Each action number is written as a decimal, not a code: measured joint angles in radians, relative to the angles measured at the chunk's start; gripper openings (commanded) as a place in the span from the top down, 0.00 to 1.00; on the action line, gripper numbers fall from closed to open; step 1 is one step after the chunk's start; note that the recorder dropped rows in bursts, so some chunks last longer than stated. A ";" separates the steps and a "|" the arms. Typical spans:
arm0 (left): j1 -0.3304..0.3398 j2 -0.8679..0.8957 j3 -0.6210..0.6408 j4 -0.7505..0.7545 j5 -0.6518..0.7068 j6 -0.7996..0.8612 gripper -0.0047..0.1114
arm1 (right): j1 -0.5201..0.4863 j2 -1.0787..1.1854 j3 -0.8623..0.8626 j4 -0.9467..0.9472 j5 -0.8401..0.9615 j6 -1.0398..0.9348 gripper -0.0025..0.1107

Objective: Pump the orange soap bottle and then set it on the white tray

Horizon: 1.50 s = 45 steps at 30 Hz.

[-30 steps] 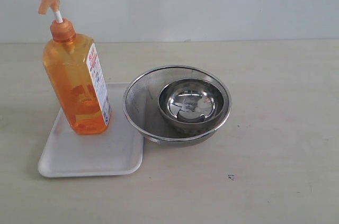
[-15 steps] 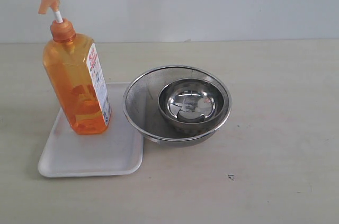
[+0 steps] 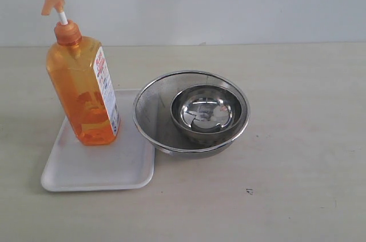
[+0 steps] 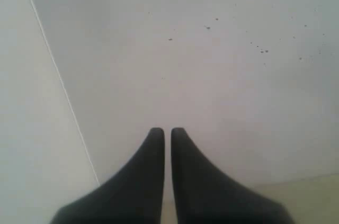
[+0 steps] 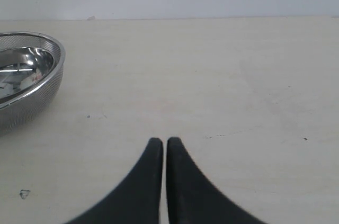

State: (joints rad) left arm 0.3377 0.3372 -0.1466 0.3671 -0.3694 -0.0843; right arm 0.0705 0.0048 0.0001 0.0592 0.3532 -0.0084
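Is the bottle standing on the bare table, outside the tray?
No, the bottle stands upright on the tray, at its far end.

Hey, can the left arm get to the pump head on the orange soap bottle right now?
Probably yes. The pump head stands free above the orange soap bottle, nothing over it; the mesh bowl sits lower, to the side. The left gripper, fingers shut, faces a blank wall.
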 measured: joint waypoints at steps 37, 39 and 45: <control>-0.257 -0.251 0.143 0.262 0.093 -0.548 0.92 | 0.000 0.000 0.000 0.000 0.000 0.000 0.98; -0.259 -0.283 0.143 0.257 0.114 -0.550 0.92 | 0.000 0.000 0.000 0.000 0.000 0.000 0.98; -0.259 -0.313 0.143 0.255 0.127 -0.550 0.92 | 0.000 0.000 0.000 0.000 0.000 0.000 0.98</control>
State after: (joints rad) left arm 0.0784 0.0247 -0.0033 0.6220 -0.2427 -0.6345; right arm 0.0705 0.0048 0.0001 0.0592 0.3532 -0.0084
